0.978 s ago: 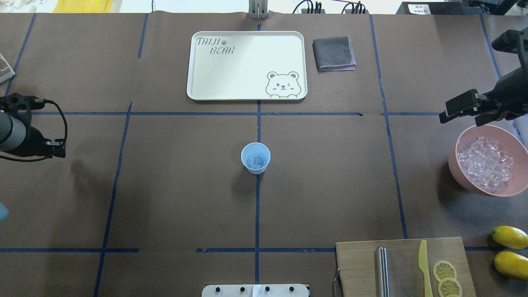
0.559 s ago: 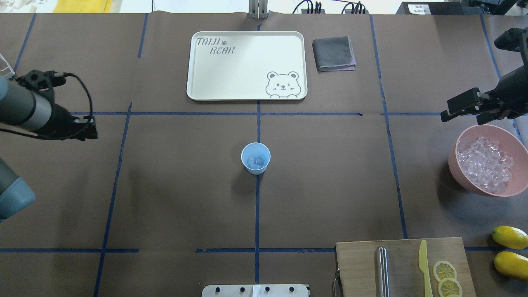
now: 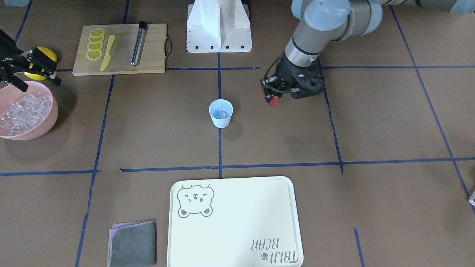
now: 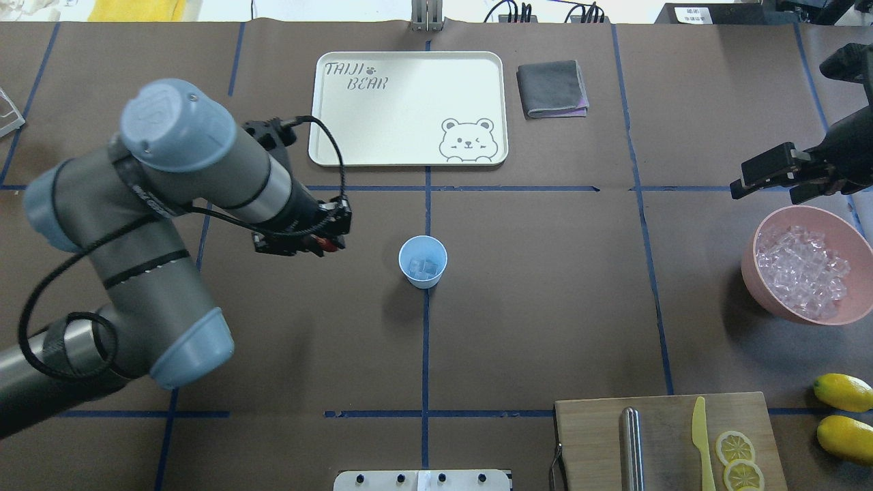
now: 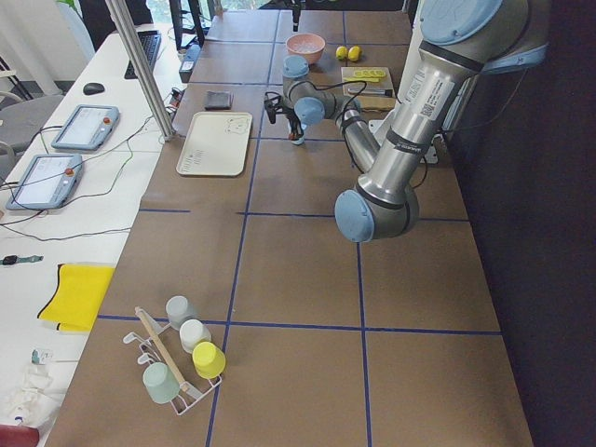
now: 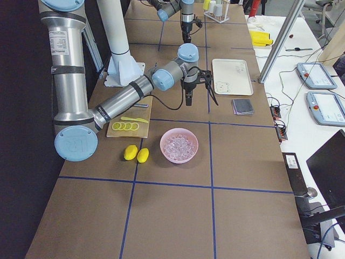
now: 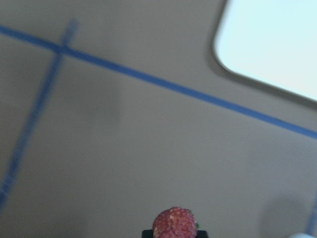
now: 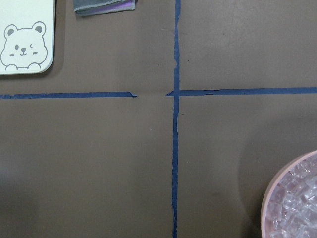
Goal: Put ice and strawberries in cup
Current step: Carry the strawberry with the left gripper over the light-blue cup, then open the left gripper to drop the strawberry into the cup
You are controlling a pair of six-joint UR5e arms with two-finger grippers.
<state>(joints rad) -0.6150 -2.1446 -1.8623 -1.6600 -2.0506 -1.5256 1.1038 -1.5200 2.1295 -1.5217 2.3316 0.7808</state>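
While it hangs beside the cup (image 4: 423, 261), left claw (image 4: 329, 243) pinches strawberry (image 7: 174, 223).

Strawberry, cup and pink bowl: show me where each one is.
strawberry (image 7: 174, 224) left wrist view, its red front.
cup (image 3: 221, 121) front-facing view, outer wall.
pink bowl (image 3: 50, 120) front-facing view, outer wall.
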